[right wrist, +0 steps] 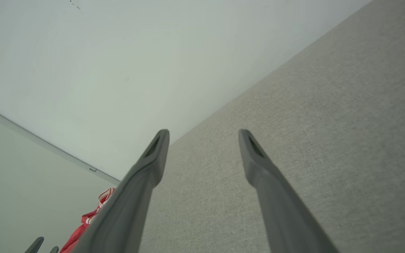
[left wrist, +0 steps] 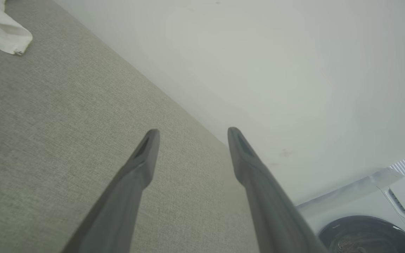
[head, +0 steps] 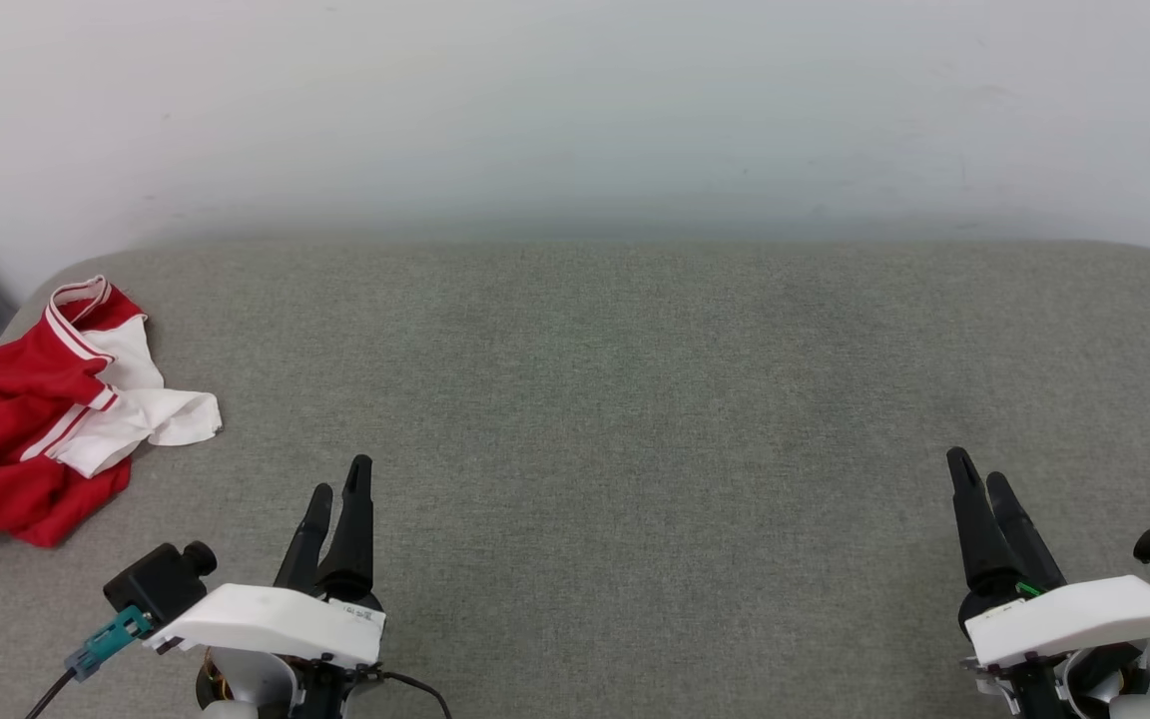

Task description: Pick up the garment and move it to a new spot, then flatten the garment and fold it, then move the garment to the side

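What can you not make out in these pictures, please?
- Head view: the shirt lies crumpled, so its front is lost in folds, and the left edge clips it.
- Left wrist view: the top-left corner cuts off all but a white flap.
- Right wrist view: a finger of the right gripper hides most of it.
- Left wrist view: the bottom-right corner clips the washing machine.

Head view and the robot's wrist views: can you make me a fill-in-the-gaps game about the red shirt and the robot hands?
1. The crumpled jersey lies on the robot's ____ side of the grey fabric surface.
2. The left gripper and the right gripper both hold ____.
3. The jersey's body is red and its sleeve is ____.
4. The white appliance with the round door is a washing ____.

Missing words: left, nothing, white, machine.
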